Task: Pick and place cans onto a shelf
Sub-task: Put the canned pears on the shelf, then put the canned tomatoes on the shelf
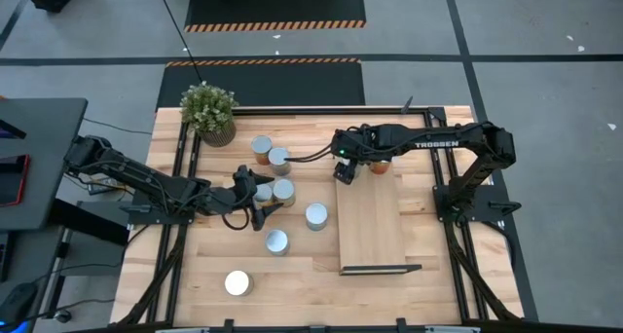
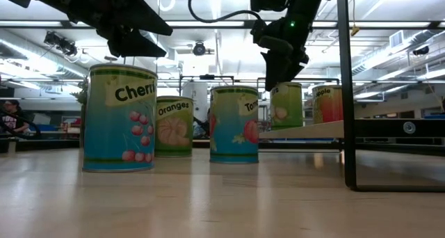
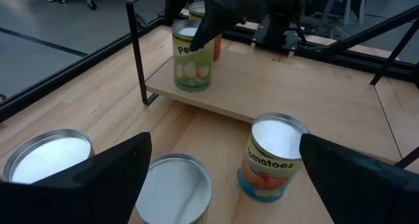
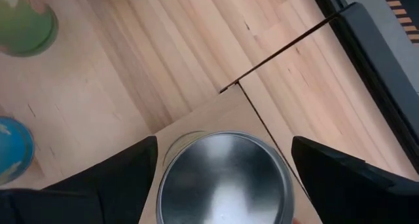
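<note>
The light-wood shelf point(image 1: 370, 221) lies on the table's right half. A pears can point(image 3: 192, 60) and an orange-sided can point(image 1: 380, 166) stand on the shelf's far end. My right gripper point(image 1: 344, 172) is open above the pears can point(image 4: 226, 178), one finger on either side of its top. Several more cans stand on the table left of the shelf, among them a tomatoes can point(image 3: 275, 155) and a cherries can point(image 2: 119, 120). My left gripper point(image 1: 261, 208) is open and empty, hovering over the cans in that cluster point(image 3: 173, 188).
A potted plant point(image 1: 208, 112) stands at the far left. The shelf's black end frames rise at its near end point(image 1: 375, 269) and far end point(image 3: 135, 47). A lone white-topped can point(image 1: 238, 283) stands near the front edge. Bare board shows on the shelf's near half.
</note>
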